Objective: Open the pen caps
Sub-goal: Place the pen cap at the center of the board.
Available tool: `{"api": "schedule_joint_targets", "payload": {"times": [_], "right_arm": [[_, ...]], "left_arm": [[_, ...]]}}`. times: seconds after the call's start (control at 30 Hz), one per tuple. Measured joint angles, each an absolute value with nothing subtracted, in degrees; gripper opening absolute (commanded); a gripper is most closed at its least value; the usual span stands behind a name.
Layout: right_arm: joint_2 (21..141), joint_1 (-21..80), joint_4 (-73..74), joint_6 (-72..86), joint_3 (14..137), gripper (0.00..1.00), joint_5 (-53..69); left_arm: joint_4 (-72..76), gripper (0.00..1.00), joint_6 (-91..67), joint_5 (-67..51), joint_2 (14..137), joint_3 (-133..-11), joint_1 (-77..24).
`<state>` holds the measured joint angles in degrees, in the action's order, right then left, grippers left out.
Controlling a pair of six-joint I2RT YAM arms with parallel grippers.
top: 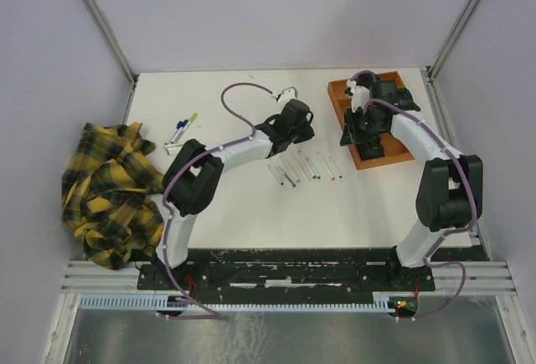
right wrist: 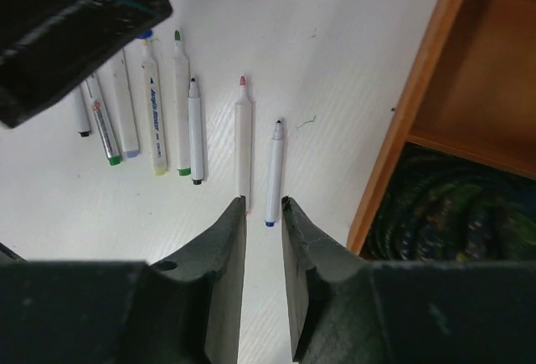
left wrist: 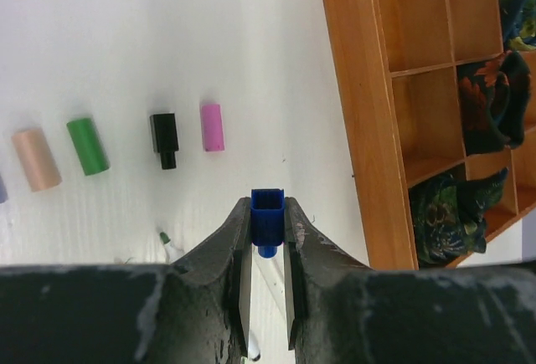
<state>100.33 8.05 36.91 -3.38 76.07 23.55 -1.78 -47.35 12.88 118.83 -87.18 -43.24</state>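
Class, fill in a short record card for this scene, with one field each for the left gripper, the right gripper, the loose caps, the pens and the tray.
left gripper: shut on the blue cap
right gripper: open a little, gripping nothing
loose caps: peach cap, green cap, black cap, pink cap, lying in a row
pens: uncapped, lying side by side
tray: wooden, divided into compartments, beside the caps

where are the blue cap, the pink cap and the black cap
blue cap (left wrist: 267, 215): left wrist view, on its body just below the square top end
pink cap (left wrist: 212, 126): left wrist view, on the middle of its side
black cap (left wrist: 163, 131): left wrist view, on its wider upper part
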Motion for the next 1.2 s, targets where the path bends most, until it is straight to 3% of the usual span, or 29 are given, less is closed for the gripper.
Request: {"api": "schedule_joint_targets", "payload": {"times": [0.5,0.7,1.03,1.2], "right_arm": [[92.7,0.2,36.4,-3.4,75.2,0.31,28.8],[92.7,-0.2,36.4,-3.2,75.1,0.31,29.6],[92.7,-0.5,35.7,-2.9,75.0,0.31,30.0],[92.7,-0.5,35.6,-2.8,74.5,0.31,30.1]], "left_arm": [[-21.9,0.03,-47.2,22.4,138.3,-118.2,-46.3],[-25.8,0.06,-47.2,22.6,142.8,-121.9,-46.7],[-27.8,0.25,-47.0,23.4,144.8,-125.5,-46.7],[-27.8,0.27,-46.5,23.9,145.9,-127.5,-46.7]]}}
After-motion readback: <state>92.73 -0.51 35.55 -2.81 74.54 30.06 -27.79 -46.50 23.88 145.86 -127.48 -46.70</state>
